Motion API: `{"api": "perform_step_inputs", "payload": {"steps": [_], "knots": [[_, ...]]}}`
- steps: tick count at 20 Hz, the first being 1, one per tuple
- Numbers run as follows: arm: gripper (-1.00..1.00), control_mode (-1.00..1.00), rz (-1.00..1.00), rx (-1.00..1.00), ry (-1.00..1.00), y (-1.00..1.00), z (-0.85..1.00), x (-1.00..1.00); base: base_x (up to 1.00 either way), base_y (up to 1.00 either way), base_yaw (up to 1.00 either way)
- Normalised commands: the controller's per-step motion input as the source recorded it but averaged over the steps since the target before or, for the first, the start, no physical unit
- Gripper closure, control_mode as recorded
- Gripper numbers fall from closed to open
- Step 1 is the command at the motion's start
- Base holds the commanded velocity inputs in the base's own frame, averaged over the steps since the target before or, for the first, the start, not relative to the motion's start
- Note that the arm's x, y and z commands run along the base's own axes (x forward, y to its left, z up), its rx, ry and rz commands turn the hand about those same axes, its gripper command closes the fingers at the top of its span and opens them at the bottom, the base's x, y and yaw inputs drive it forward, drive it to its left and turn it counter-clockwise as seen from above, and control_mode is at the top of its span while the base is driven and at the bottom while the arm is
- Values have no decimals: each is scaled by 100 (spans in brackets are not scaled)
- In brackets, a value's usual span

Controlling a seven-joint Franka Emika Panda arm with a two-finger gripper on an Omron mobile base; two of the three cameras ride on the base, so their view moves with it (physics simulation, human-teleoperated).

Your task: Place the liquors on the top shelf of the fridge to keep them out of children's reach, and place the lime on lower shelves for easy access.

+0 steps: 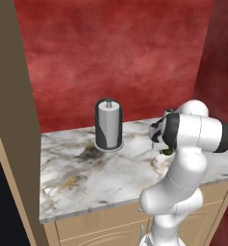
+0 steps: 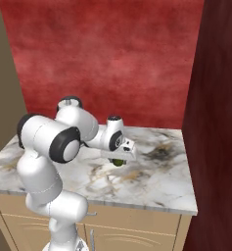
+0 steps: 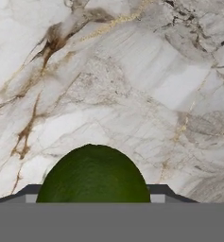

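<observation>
Lime [image 3: 93, 175] sits right under my hand [image 2: 118, 160], low over the marble table [image 2: 156, 181]; the hand grips it. Paper-towel roll [image 1: 108, 124] stands well apart.

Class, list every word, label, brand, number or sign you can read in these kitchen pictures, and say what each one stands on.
None: no readable text shows anywhere.
The paper-towel roll is plain grey.
The lime between the jaws carries no sticker.
The marble counter shows veins and stains, not writing.
</observation>
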Motion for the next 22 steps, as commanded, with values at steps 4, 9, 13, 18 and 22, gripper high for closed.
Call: {"api": "perform_step_inputs", "payload": {"steps": [4, 9, 13, 18, 22], "knots": [[100, -100, 0, 0, 8, -1, -34, -28, 0, 0, 0], [100, -100, 0, 0, 0, 0, -15, -45, 0, 0, 0], [100, -100, 2, 0, -24, 0, 10, -72, 0, 0, 0], [100, -100, 9, 0, -43, 0, 40, -75, 0, 0, 0], [100, -100, 9, 0, -46, 19, 83, -69, 0, 0, 0]]}}
